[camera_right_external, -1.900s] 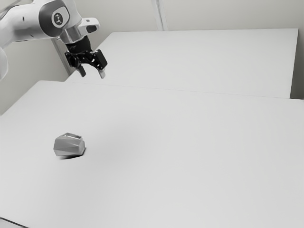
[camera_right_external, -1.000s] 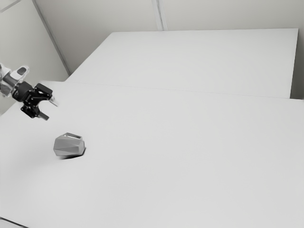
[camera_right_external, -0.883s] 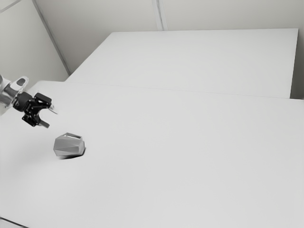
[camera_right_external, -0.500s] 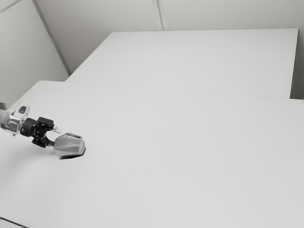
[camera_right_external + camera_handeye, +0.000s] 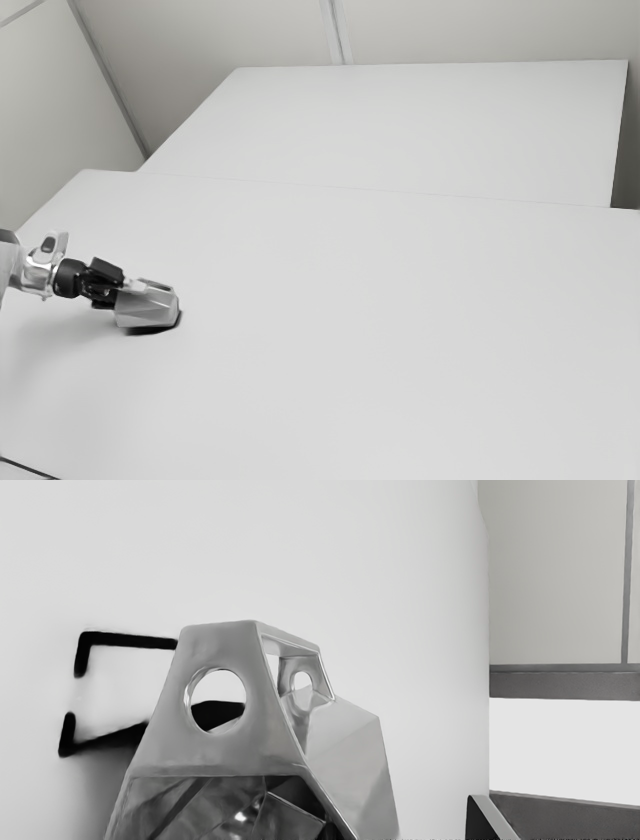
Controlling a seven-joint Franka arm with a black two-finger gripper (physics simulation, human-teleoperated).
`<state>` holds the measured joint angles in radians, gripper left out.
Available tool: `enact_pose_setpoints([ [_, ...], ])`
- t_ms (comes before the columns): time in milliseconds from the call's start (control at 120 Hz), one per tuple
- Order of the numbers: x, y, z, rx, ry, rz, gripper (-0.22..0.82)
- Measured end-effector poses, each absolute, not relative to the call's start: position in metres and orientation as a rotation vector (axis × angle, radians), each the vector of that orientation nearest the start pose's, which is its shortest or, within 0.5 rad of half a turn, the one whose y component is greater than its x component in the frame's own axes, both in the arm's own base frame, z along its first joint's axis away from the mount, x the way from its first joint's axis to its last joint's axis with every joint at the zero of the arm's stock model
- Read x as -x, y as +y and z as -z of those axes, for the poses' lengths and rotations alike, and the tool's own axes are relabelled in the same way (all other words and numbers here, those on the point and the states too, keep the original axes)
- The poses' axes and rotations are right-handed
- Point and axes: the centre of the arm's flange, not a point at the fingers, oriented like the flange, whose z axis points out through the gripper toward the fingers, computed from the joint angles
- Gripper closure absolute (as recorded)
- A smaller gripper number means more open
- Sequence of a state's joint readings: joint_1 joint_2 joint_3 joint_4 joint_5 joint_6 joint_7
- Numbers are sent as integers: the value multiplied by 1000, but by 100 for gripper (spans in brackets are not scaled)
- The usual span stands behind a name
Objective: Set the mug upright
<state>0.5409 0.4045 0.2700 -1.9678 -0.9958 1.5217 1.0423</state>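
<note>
At the exterior view's left, one black gripper (image 5: 131, 288) reaches the mug; I cannot tell whether it is open or closed. Just right of it, one gray mug (image 5: 152, 312) lies on its side on the white table (image 5: 400, 350), long axis running left to right, mouth (image 5: 200, 805) toward the gripper, base rightward, its one handle (image 5: 155, 285) along the upper side. Compared with half a second ago, the gripper is farther forward, overlapping the mug, which lies in the same spot.
</note>
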Motion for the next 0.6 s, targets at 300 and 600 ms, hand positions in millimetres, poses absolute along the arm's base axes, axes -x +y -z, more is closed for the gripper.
enact_pose_setpoints([
  [300,-443,322,-278,-2009,131,-306,73],
  [600,-497,235,-360,-2191,-188,-238,75],
])
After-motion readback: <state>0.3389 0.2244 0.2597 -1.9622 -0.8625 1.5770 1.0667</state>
